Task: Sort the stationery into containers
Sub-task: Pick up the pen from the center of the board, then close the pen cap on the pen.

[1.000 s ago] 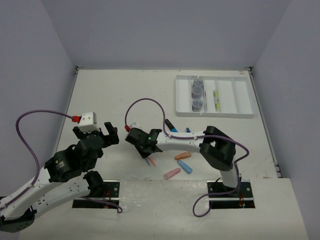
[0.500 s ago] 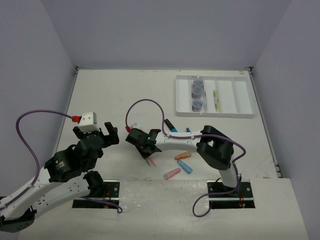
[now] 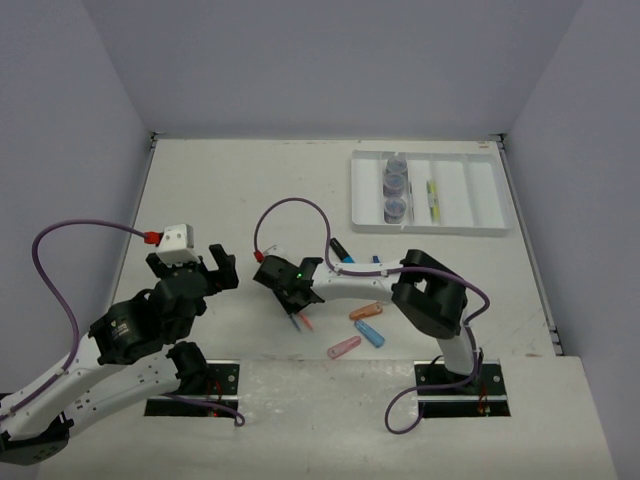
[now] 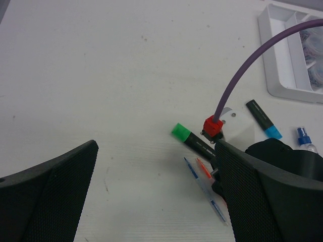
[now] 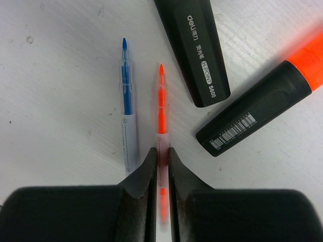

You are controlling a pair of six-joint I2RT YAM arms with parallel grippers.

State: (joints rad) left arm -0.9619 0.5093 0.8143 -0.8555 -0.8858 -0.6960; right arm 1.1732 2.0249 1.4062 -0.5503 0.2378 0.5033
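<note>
White table (image 3: 230, 190) stands between pale lilac walls. Tray (image 3: 490, 228) lies at 1 o'clock on the table. Its second compartment from the left holds three jars (image 3: 395, 186); a yellow-green pen (image 3: 433, 195) lies in a compartment to their right.

Right gripper (image 5: 161, 154) is low near the table centre, jaws pinching the orange pen (image 5: 161, 106), which lies flat on the table. Blue pen (image 5: 126, 91) lies parallel, just beside it at 9 o'clock. A black highlighter (image 5: 194, 50) lies at 1 o'clock of the pen, an orange-capped highlighter (image 5: 262, 101) at 3 o'clock. Three capsules (image 3: 366, 312) lie at 4 o'clock of the gripper.

Left gripper (image 4: 157, 146) hovers at 9 o'clock of the table, fingers spread wide, holding nothing.
</note>
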